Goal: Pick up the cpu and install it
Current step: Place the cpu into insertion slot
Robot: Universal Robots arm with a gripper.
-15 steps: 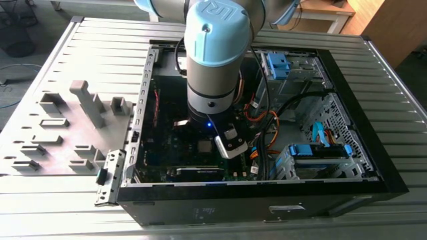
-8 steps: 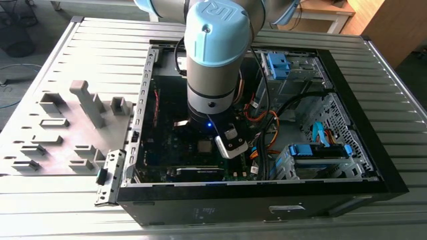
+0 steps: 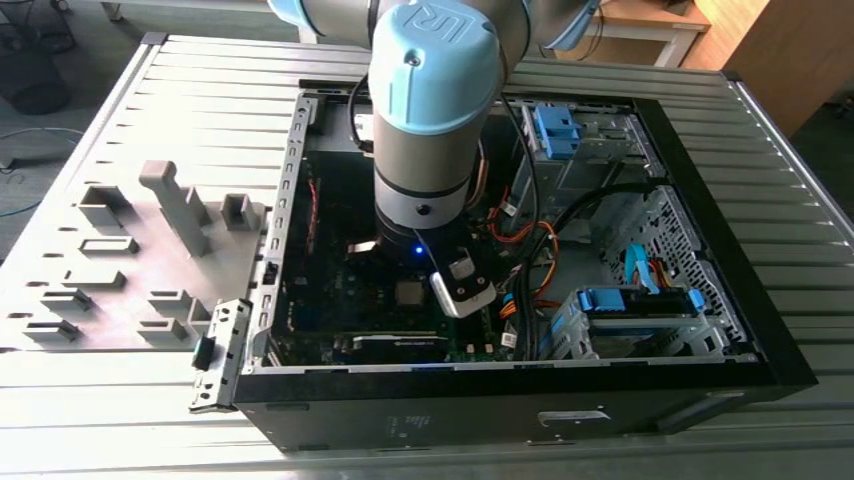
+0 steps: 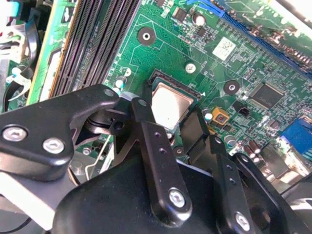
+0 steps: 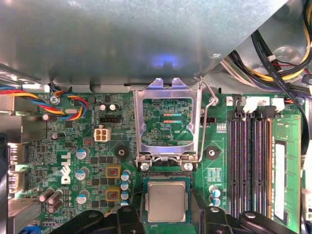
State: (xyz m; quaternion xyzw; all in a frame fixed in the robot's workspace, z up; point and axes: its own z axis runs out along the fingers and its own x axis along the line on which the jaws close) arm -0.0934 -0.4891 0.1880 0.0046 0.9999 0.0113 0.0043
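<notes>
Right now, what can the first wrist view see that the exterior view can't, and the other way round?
First wrist view: an up-close look at the cpu, silver top up, sitting in its socket, with the metal socket frame flipped open next to it. Exterior view: the big robot arm reaching down into the open computer case, and a grey parts tray on the exterior view's left. Both: the green motherboard and bundles of coloured cables.

A ribbed metal table (image 3: 200, 90) — wooden furniture (image 3: 781, 45) beyond, grey floor (image 3: 40, 160) alongside.
</notes>
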